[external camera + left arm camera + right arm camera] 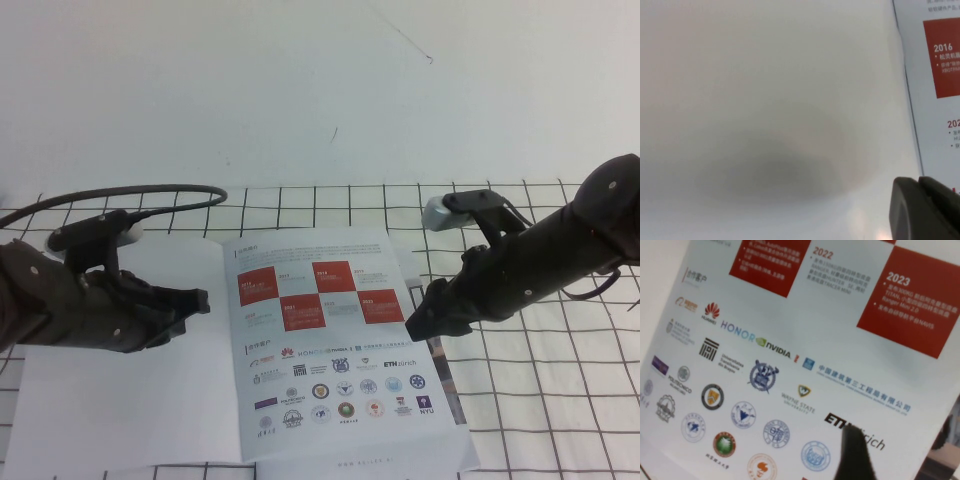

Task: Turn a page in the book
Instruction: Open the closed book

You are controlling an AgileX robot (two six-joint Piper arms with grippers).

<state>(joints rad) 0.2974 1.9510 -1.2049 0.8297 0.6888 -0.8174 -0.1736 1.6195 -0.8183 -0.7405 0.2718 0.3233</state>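
Observation:
The book [452, 448] lies open on the gridded table. Its right-hand page [330, 340] shows red checker squares above rows of small logos and lies flat. The left-hand side is a plain blank white sheet [140, 400]. My left gripper [200, 300] is shut and rests low over the blank sheet, close to the spine; its tips also show in the left wrist view [919, 181]. My right gripper [412, 325] is shut, with its tip at the page's right edge. In the right wrist view the right gripper [850, 432] sits over the ETH Zürich logo on the page [790, 340].
A white cloth with a black grid [540, 400] covers the table around the book. A black cable [150, 193] loops behind the left arm. A strip of a darker printed page [455, 400] shows under the page's right edge.

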